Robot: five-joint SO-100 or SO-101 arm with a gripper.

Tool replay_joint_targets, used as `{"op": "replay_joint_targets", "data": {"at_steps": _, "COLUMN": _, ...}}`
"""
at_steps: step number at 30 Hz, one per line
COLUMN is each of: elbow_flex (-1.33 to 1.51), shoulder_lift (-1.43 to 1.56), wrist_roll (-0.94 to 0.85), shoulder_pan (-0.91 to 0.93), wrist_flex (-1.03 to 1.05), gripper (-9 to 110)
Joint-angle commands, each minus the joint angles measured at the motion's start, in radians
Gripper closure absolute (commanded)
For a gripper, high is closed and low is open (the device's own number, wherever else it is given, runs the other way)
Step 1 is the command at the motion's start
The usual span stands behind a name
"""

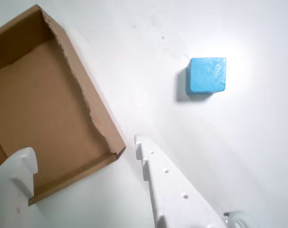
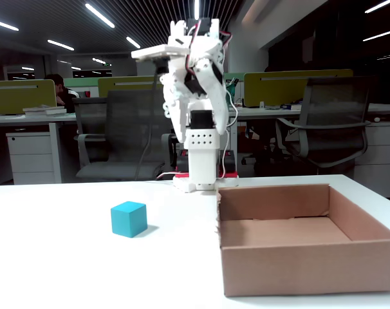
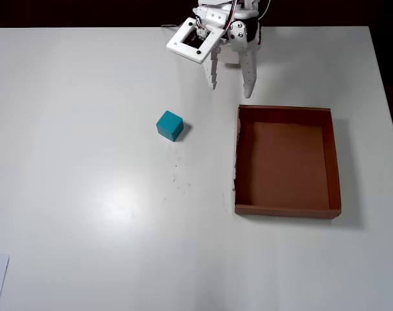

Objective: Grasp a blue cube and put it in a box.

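Cardboard forms the box (image 3: pixel 333 162), a wide, shallow brown tray with low walls and no lid, and nothing lies inside it in any of the 3 views. Its floor is plain and flat. The wall nearest the cube has a rough, torn top edge, seen clearly in the wrist view (image 1: pixel 82 90), while the other walls look cleanly cut.

The blue cube (image 3: pixel 170 125) is a small solid block with matte, slightly speckled faces and soft corners. It sits on the white table (image 3: pixel 86 194), well apart from the box and to its left in the overhead view, turned a little so its sides are not square to the box walls. In the fixed view the cube (image 2: pixel 129 219) rests flat, left of the box (image 2: pixel 298 270).

The gripper (image 3: pixel 231 84) is white plastic with 2 long tapered fingers, one showing a stepped inner edge in the wrist view (image 1: pixel 148 161). Its jaws stand apart with a clear gap between them, and they hold nothing. It hangs above the table near the far edge, beside the box's far-left corner in the overhead view, touching neither box nor cube.

Bare smooth tabletop surrounds the cube on every side, and a broad open stretch runs between the cube and the torn wall.
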Motion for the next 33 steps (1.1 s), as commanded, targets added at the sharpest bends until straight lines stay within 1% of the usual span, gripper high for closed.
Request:
{"op": "replay_joint_targets", "data": {"at_steps": 1, "elbow_flex": -0.127, "shoulder_lift": -0.074, "wrist_roll": -0.002, "shoulder_pan": 0.04, "wrist_flex": 0.026, "gripper": 74}}
{"op": "replay_joint_targets", "data": {"at_steps": 17, "elbow_flex": -0.531, "shoulder_lift": -0.471, "wrist_roll": -0.008, "shoulder_pan": 0.273, "wrist_flex": 0.17, "gripper": 73}}
{"op": "replay_joint_targets", "data": {"at_steps": 27, "elbow_flex": -0.644, "shoulder_lift": -0.627, "wrist_roll": -0.009, "shoulder_pan": 0.354, "wrist_flex": 0.201, "gripper": 73}}
{"op": "replay_joint_targets", "data": {"at_steps": 33, "elbow_flex": -0.667, "shoulder_lift": -0.736, "wrist_roll": -0.046, "shoulder_pan": 0.387, "wrist_flex": 0.167, "gripper": 73}}
